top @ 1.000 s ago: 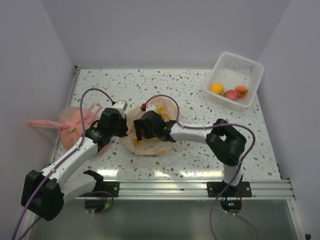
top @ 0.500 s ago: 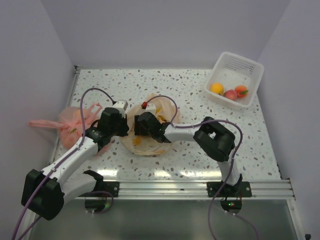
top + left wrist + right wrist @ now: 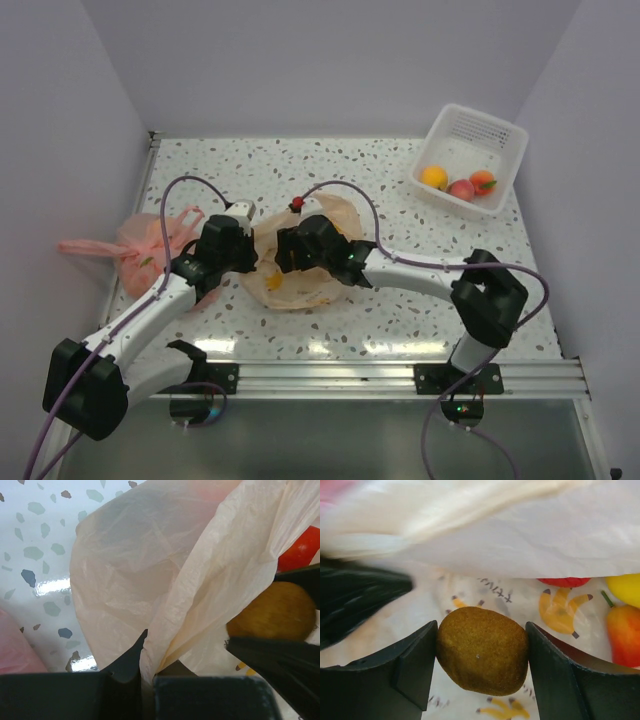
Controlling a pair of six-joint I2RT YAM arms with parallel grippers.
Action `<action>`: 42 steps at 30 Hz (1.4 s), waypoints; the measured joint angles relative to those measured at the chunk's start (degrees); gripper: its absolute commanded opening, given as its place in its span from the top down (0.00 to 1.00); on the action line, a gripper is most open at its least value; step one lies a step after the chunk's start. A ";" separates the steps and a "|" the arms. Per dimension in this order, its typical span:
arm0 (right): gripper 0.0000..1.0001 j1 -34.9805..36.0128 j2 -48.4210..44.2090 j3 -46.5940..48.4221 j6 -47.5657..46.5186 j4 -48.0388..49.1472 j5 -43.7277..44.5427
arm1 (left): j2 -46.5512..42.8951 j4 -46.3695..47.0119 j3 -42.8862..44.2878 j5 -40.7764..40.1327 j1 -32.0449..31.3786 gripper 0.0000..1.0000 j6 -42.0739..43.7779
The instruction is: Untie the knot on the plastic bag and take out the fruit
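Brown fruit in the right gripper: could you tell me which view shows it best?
Right wrist: the brown fruit fills the centre, whole, between the fingers. Left wrist shows it partly behind the bag. The top view hides it under the right gripper.

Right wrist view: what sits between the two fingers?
A brown, kiwi-like fruit, pressed by both fingers, inside the bag. Right wrist view shows it.

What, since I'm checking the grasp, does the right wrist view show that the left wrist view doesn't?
Right wrist only: an orange-red fruit, a yellow fruit and banana prints on the film. Left wrist only: the left gripper pinching the plastic bag, the speckled table, a pink bag. Both: the brown fruit clamped in the right gripper.
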 measured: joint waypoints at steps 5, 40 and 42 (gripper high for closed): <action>0.87 -0.02 -9.86 3.39 -6.88 -6.91 -3.45 | 0.13 0.00 0.00 0.02 0.00 1.00 0.00; 0.01 -56.89 14.78 40.11 -5.42 -28.13 6.23 | -0.11 0.00 0.00 0.48 0.00 1.00 0.02; 0.01 -56.46 13.57 39.41 -5.42 -28.04 5.97 | -0.33 0.04 0.00 0.63 0.07 1.00 0.02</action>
